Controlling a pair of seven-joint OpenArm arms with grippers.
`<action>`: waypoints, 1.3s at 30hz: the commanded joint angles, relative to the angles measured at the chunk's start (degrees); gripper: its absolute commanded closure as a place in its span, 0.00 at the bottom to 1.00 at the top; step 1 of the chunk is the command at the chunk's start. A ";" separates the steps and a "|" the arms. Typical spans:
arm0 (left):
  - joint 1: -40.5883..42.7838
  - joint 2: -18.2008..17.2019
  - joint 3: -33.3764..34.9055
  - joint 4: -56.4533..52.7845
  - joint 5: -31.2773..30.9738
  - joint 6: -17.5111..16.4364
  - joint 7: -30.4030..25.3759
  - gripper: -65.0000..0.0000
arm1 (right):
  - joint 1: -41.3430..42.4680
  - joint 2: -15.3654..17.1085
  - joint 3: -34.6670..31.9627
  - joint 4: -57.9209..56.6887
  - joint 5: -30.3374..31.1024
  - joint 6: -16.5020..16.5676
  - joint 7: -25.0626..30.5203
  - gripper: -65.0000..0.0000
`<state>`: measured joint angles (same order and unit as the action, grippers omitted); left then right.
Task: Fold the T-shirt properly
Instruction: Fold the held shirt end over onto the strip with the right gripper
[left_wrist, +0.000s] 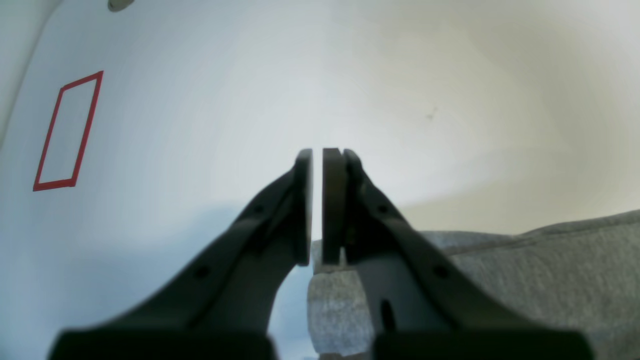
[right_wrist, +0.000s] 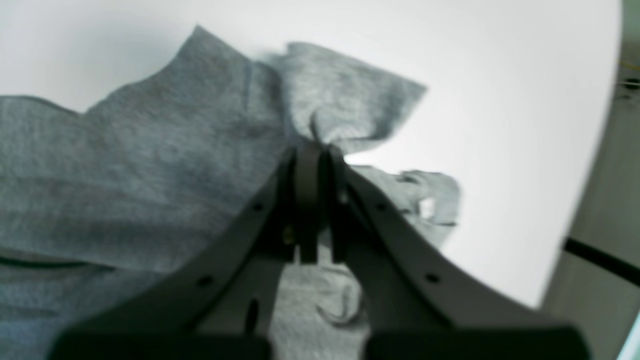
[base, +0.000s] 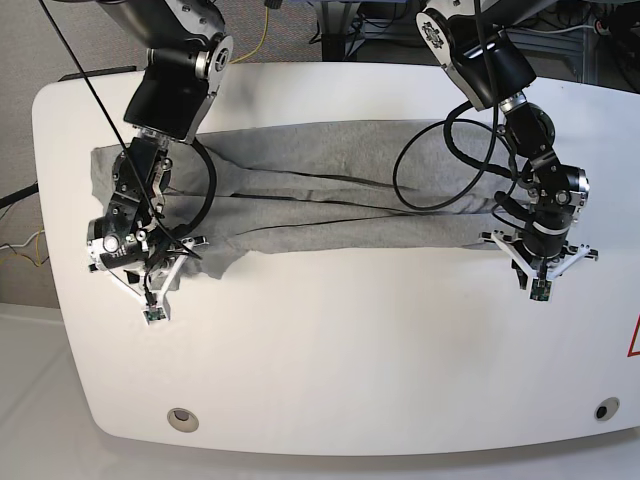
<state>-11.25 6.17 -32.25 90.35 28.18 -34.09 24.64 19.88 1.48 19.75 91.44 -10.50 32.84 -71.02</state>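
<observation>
The heather-grey T-shirt (base: 330, 190) lies stretched in a long creased band across the white table (base: 350, 350). In the base view my right gripper (base: 135, 255) stands over its left end and my left gripper (base: 537, 252) over its right end. In the right wrist view the right gripper (right_wrist: 317, 147) is shut on a bunched pinch of the T-shirt (right_wrist: 125, 175), with a sleeve flaring beyond the tips. In the left wrist view the left gripper (left_wrist: 317, 152) is shut, with an edge of the T-shirt (left_wrist: 550, 270) lying on the table below its pads.
A red tape rectangle (left_wrist: 67, 132) marks the table ahead of the left gripper, and red tape (base: 633, 340) shows at the table's right edge. Two round holes (base: 182, 418) (base: 603, 410) sit near the front edge. Cables (base: 440, 190) loop over the shirt.
</observation>
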 joint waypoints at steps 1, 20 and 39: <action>-1.19 -0.15 0.12 0.95 -0.89 0.28 -1.04 0.96 | 0.12 -0.20 -1.24 3.02 0.44 0.08 0.04 1.00; -1.37 -0.06 0.47 0.78 -0.89 0.28 0.89 0.96 | -9.29 -3.63 -2.30 11.37 0.52 0.43 -0.23 1.00; -1.55 0.55 0.29 -1.95 -0.89 0.28 0.89 0.96 | -15.70 -3.98 -2.12 16.30 5.89 3.25 -2.69 1.00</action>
<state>-11.44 6.83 -32.10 87.99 28.14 -34.09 26.98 4.12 -2.72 17.65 106.26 -5.02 36.03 -73.97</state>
